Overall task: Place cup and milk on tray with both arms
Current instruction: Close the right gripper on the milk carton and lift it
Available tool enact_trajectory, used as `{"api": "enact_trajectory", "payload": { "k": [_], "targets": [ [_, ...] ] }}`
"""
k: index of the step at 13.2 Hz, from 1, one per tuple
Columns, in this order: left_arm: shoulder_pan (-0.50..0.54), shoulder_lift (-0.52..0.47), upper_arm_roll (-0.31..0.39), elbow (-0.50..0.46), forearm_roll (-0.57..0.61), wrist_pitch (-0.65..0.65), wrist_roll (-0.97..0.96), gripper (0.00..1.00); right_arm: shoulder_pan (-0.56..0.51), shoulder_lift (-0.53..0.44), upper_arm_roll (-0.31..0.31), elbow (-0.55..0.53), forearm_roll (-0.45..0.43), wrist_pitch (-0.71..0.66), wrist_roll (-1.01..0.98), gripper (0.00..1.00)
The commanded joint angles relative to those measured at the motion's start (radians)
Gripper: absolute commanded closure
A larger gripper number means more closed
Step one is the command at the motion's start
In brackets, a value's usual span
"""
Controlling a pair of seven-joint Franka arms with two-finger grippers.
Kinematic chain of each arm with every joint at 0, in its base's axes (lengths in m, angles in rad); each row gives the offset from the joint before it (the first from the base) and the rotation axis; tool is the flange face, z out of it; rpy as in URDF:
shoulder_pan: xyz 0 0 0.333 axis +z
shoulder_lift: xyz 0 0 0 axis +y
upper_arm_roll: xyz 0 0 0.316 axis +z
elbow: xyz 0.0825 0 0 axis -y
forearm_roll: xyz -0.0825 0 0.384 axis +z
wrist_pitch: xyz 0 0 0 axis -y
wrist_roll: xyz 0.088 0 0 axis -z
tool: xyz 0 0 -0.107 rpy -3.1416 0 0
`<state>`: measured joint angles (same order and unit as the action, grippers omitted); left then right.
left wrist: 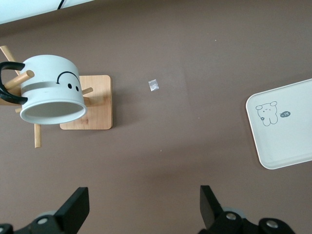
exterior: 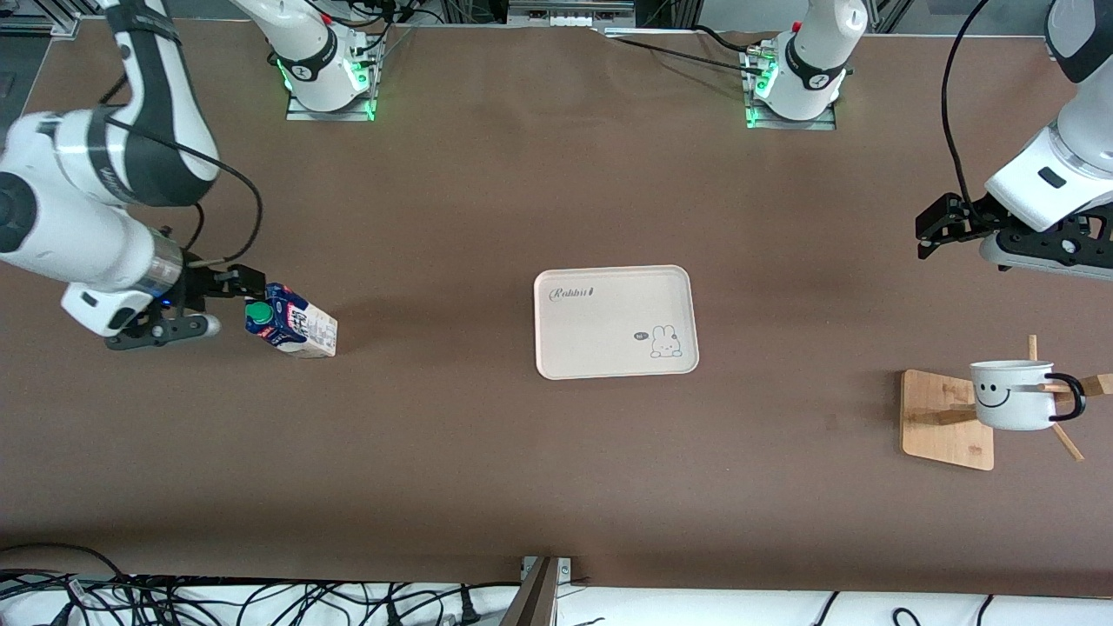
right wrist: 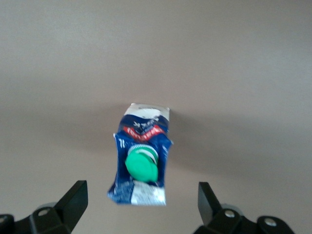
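Observation:
The milk carton [exterior: 296, 323], dark blue and white with a green cap, stands on the table toward the right arm's end. My right gripper [exterior: 228, 304] is open just beside its capped top, not touching it. In the right wrist view the carton [right wrist: 141, 156] lies just ahead of the open gripper [right wrist: 142, 207]. The white smiley cup [exterior: 1013, 396] hangs by its handle on a wooden stand toward the left arm's end. My left gripper [exterior: 929, 233] is open and empty in the air over the table beside the stand. The cream tray [exterior: 616, 322] lies empty mid-table. The left wrist view shows the cup [left wrist: 51, 87], the tray [left wrist: 285, 124] and the open left gripper [left wrist: 145, 209].
The wooden stand's base [exterior: 946, 420] and its pegs hold the cup; the base also shows in the left wrist view [left wrist: 95, 105]. A small pale scrap [left wrist: 153, 85] lies on the brown table between stand and tray. Cables run along the table's edge nearest the camera.

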<state>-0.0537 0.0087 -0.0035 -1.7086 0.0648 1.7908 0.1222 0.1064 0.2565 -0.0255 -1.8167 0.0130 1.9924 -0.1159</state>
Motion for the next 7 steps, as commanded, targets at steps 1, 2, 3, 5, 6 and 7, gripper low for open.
{"api": "enact_trajectory", "payload": {
  "k": [1,2,3,5,6,7],
  "targets": [
    [0.000,0.014,-0.001,0.034,-0.019,-0.025,-0.006,0.00,-0.002,-0.023,-0.001,-0.108,0.016,0.106,0.009,0.00],
    [0.000,0.014,-0.001,0.032,-0.019,-0.025,-0.006,0.00,-0.002,-0.023,-0.001,-0.119,0.028,0.117,0.010,0.00],
    [-0.001,0.014,-0.001,0.034,-0.019,-0.025,-0.006,0.00,-0.002,-0.020,-0.001,-0.124,0.044,0.117,0.018,0.00],
    [0.000,0.014,-0.001,0.032,-0.019,-0.025,-0.004,0.00,-0.002,-0.014,-0.001,-0.127,0.045,0.115,0.021,0.00],
    [0.000,0.014,-0.001,0.032,-0.019,-0.025,-0.004,0.00,-0.002,-0.011,-0.002,-0.128,0.045,0.112,0.021,0.07],
    [0.000,0.014,-0.001,0.034,-0.019,-0.027,-0.004,0.00,-0.002,-0.011,-0.002,-0.128,0.045,0.109,0.021,0.18]
  ]
}}
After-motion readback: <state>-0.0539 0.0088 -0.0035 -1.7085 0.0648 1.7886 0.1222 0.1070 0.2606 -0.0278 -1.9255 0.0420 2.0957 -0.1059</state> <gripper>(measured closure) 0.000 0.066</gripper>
